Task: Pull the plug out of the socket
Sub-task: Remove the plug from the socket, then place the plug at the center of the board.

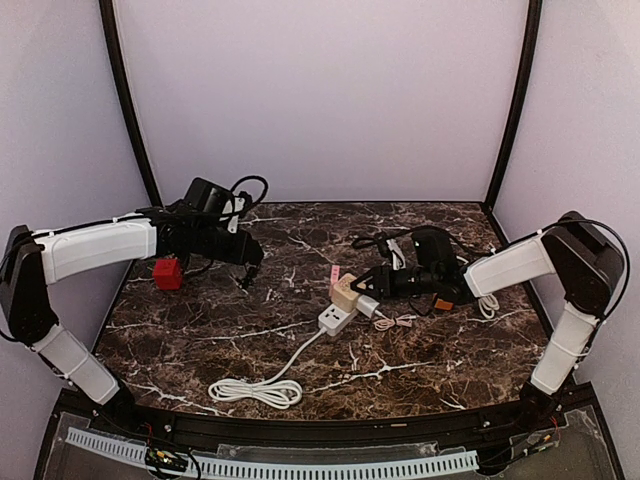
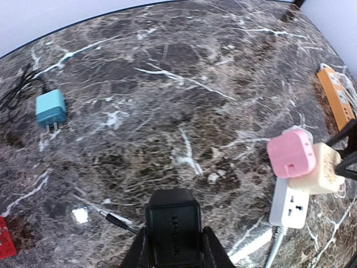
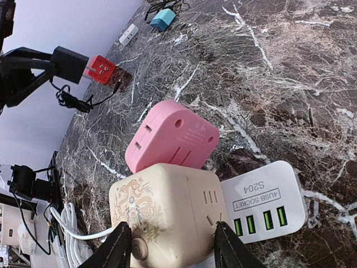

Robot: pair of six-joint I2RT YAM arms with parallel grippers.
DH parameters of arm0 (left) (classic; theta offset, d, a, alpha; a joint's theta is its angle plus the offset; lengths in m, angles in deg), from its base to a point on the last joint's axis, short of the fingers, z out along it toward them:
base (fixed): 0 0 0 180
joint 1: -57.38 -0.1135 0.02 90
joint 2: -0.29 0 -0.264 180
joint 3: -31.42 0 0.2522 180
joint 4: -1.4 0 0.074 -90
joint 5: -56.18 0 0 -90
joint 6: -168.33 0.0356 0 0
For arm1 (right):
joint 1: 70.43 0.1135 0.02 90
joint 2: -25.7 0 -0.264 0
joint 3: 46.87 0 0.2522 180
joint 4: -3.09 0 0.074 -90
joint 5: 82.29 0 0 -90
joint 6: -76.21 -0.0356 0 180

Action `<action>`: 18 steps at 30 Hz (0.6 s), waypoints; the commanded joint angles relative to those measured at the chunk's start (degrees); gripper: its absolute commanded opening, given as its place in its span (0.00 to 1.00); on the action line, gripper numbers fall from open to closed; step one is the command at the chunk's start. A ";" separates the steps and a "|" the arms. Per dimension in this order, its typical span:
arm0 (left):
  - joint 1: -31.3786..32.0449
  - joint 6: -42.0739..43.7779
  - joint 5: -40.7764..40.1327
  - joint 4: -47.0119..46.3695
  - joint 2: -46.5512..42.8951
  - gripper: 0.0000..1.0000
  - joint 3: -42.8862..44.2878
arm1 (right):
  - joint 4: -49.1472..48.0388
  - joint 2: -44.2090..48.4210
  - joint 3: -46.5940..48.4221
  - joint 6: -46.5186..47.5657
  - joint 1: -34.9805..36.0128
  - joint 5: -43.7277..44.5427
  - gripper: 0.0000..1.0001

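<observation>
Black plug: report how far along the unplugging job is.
Done, it seems: the black plug is free of every socket, gripped by the left fingers above the table. In hand: the right fingers clamp the cream socket cube. Left: setting the plug down and releasing the cube. The pink adapter sits in the cube, which joins the white power strip.

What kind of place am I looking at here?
Probably a robot test booth: plain pale walls box in a dark marble-patterned tabletop, two white-and-black robot arms stand at its near edge, and a white power strip with stacked adapters lies mid-table.
</observation>
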 commanded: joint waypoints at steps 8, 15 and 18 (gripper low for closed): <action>-12.52 -4.94 9.99 -5.05 4.66 0.05 1.70 | 3.21 -0.36 -1.05 0.51 -0.22 1.25 0.49; -17.31 -6.22 10.58 -6.01 9.13 0.05 4.68 | 3.07 -0.36 -0.74 0.54 -0.22 0.97 0.49; -19.38 -7.54 12.13 -6.34 11.02 0.05 5.60 | 3.10 -0.38 -0.56 0.57 -0.20 0.93 0.50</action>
